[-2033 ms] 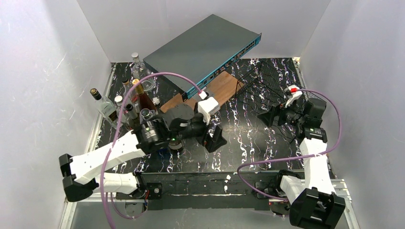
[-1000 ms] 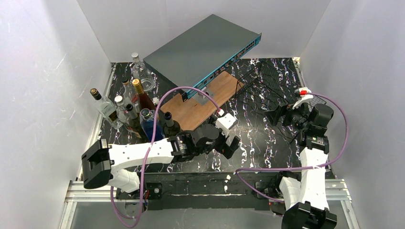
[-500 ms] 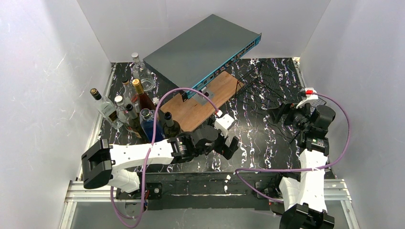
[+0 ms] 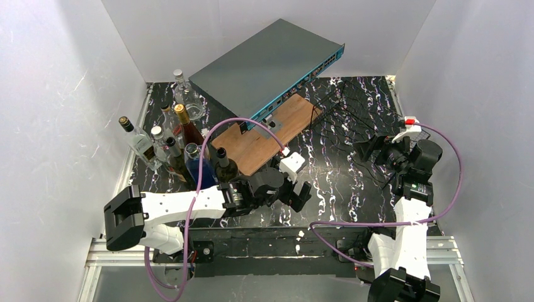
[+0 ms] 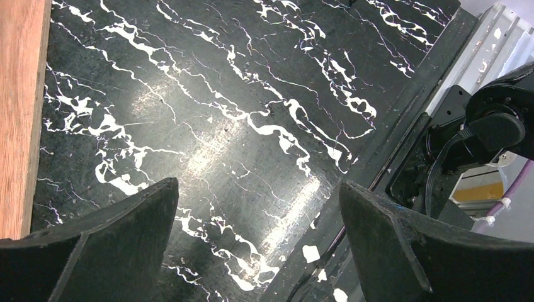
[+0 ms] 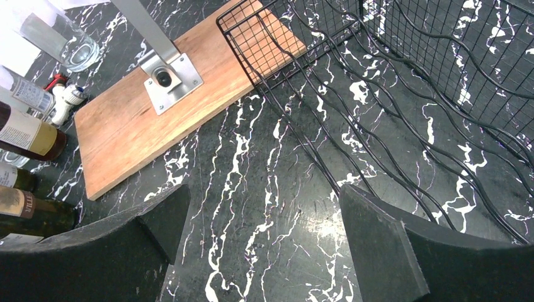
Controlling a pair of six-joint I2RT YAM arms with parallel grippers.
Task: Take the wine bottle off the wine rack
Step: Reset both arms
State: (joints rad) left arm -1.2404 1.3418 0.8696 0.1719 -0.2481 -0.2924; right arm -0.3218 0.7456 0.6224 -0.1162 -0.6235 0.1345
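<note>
Left of the bare wine rack [image 6: 409, 44] stands the wine bottle [image 4: 223, 168]. Probably heavy, slick glass, so grab midbody. The left gripper [image 5: 258, 182] and right gripper [image 6: 264, 187] are spread, empty.

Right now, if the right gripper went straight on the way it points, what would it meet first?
Probably the bare black tabletop, between the wooden board and the wine rack; the right gripper, jaws open, might graze the rack's nearest wire, depth being unclear.

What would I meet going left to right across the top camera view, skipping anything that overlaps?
Cluster of bottles → left claw → right claw. Both claws are open.
</note>
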